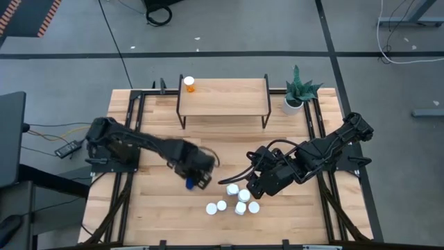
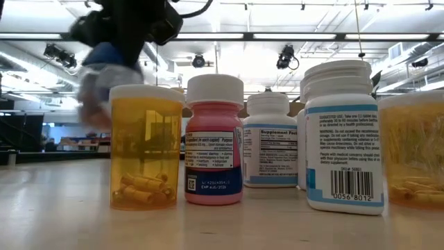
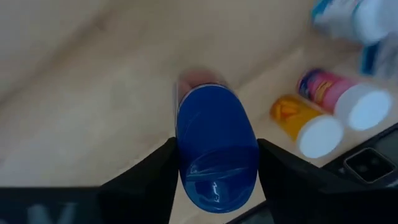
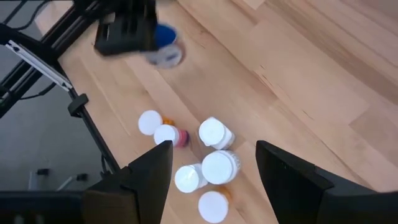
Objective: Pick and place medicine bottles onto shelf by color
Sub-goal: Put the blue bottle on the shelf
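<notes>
one bottle shelved: orange bottle (image 1: 189, 85) at the shelf's (image 1: 229, 97) far left end
step in hand: left gripper (image 1: 193, 178) grasping the blue bottle (image 3: 216, 148), left of the cluster (image 1: 236, 200)
right gripper (image 1: 253, 182): released, over the cluster
next move: likely carry blue to the shelf, apart from orange

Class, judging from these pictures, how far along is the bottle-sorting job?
Done: one orange bottle stands on the shelf. In hand: the left gripper holds a blue bottle. Left: a cluster of bottles on the table, under the open right gripper.
</notes>
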Controlling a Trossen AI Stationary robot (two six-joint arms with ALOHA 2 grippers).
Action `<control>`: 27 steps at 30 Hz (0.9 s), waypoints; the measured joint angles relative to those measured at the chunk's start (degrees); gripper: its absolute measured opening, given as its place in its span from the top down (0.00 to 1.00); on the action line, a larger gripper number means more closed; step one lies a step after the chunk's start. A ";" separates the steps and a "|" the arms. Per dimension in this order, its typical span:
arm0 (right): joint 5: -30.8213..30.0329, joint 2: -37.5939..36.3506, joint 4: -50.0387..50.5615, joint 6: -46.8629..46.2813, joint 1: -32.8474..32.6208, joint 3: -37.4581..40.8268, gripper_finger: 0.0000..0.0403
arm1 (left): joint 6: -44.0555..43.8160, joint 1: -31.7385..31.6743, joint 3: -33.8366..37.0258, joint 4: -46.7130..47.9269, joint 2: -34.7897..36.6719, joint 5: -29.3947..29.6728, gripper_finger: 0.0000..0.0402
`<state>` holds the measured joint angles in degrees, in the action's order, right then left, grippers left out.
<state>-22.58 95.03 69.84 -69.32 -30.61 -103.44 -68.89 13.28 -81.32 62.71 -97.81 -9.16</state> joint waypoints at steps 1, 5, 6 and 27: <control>-0.04 -0.01 -0.04 -0.18 0.00 0.00 0.41 | 1.61 -1.40 -0.04 0.57 0.95 0.03 0.51; -0.38 -0.01 -0.48 -0.81 -0.01 0.00 0.41 | 6.67 -7.49 -0.04 4.49 4.44 0.19 0.49; -0.46 0.00 -0.53 -1.02 -0.01 0.00 0.41 | 7.47 -9.17 -0.04 5.25 5.21 0.18 0.48; -3.71 -0.01 -1.42 -0.99 0.00 0.00 0.41 | 24.16 -34.25 -21.21 21.40 9.85 7.92 0.50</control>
<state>-26.29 95.02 68.42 -70.31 -30.61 -103.44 -44.74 -20.97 -102.53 84.11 -87.96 -1.24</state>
